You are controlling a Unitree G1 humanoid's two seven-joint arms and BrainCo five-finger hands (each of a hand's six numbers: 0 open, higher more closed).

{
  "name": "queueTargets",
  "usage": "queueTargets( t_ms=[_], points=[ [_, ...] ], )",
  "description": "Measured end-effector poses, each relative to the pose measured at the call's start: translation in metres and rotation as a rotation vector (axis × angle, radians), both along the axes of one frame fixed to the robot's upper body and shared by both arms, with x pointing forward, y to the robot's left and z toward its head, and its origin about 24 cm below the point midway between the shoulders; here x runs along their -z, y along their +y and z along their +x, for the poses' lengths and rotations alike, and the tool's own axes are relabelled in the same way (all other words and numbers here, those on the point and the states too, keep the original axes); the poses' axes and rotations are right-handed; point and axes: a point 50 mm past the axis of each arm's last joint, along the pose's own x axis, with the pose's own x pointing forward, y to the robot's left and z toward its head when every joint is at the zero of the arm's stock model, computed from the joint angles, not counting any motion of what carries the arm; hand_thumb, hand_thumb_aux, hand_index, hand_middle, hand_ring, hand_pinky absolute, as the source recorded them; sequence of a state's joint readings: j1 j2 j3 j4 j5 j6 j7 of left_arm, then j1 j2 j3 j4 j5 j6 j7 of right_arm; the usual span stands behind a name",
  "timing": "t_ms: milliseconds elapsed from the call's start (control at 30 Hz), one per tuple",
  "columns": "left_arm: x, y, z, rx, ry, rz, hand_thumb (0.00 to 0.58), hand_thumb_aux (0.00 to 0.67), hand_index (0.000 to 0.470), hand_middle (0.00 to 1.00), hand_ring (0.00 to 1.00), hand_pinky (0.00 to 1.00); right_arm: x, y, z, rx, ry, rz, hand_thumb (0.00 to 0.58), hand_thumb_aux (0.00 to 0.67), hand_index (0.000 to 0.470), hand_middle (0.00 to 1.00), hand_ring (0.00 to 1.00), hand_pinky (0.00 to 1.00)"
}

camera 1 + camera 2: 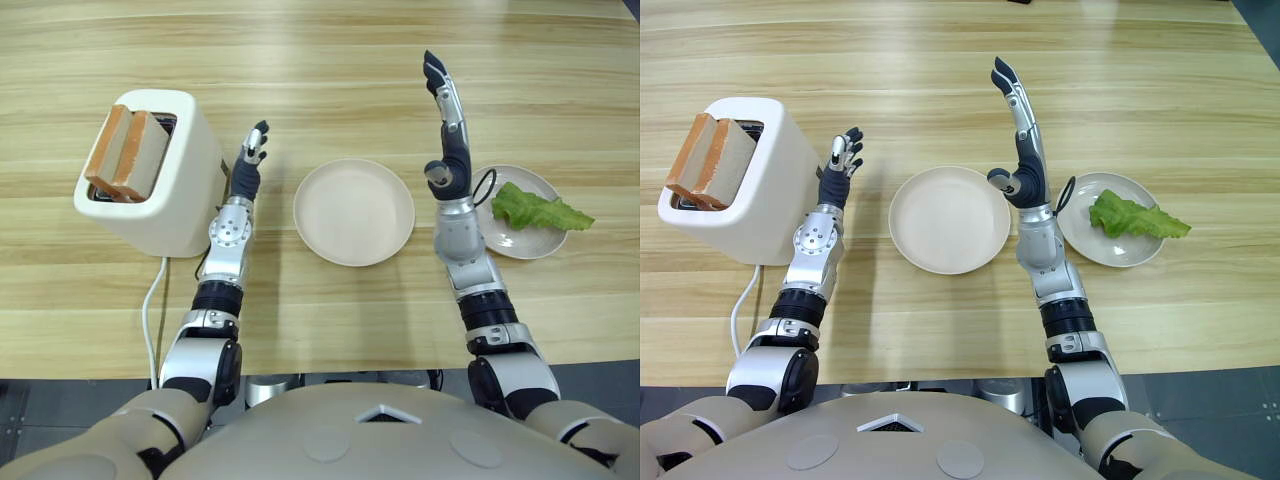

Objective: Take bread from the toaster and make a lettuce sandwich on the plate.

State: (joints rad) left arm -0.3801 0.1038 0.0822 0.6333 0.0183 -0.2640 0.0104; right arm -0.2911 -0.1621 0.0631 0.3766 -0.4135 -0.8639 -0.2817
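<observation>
1. The white toaster [170,185] stands on the wooden tabletop [330,60] at 9 o'clock from the large plate [353,212], tilted slightly in this view, with its slots facing up
2. Two slices of bread [128,152] stand side by side in the toaster's slots; their brown-crusted tops stick up above the toaster's top
3. A white cord [150,320] runs from the toaster's base toward 6 o'clock, to the tabletop's near edge
4. The large plate, round and cream-coloured, lies flat in the middle of the tabletop with nothing on it
5. At 3 o'clock from it lies a smaller plate [510,242], near but not touching; the leaf of lettuce [540,210] rests on it, with its tip hanging past the rim at 3 o'clock
6. The left hand [250,160] is between the toaster and the large plate, just beside the toaster's side wall (whether it touches the wall cannot be told). Its fingers point to 12 o'clock, loosely spread with the tips a little bent, and it holds nothing
7. The right hand [447,125] is raised over the gap between the two plates. Its fingers are stretched out straight toward 12 o'clock, the thumb sits low near the wrist, and it is empty
</observation>
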Motion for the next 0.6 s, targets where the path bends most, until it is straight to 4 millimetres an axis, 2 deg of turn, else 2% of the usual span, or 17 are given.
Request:
queueTargets(
  t_ms=[200, 333, 600],
  points=[
    [-0.004, 0.021, 0.001, -0.257, -0.035, 0.028, 0.000, 0.000, 0.000, 0.00, 0.00, 0.00, -0.004, 0.001, -0.002, -0.004, -0.021, 0.002, 0.000, 0.000, 0.000, 0.00, 0.00, 0.00],
    [-0.012, 0.024, 0.003, -0.381, -0.099, 0.069, 0.000, 0.000, 0.000, 0.00, 0.00, 0.00, -0.004, 0.000, -0.003, -0.004, -0.024, 0.001, 0.000, 0.000, 0.000, 0.00, 0.00, 0.00],
    [-0.014, 0.028, 0.001, -0.451, -0.145, 0.085, 0.000, 0.000, 0.000, 0.00, 0.00, 0.00, -0.003, 0.000, -0.003, -0.003, -0.021, -0.001, 0.000, 0.000, 0.000, 0.00, 0.00, 0.00]
  ],
)
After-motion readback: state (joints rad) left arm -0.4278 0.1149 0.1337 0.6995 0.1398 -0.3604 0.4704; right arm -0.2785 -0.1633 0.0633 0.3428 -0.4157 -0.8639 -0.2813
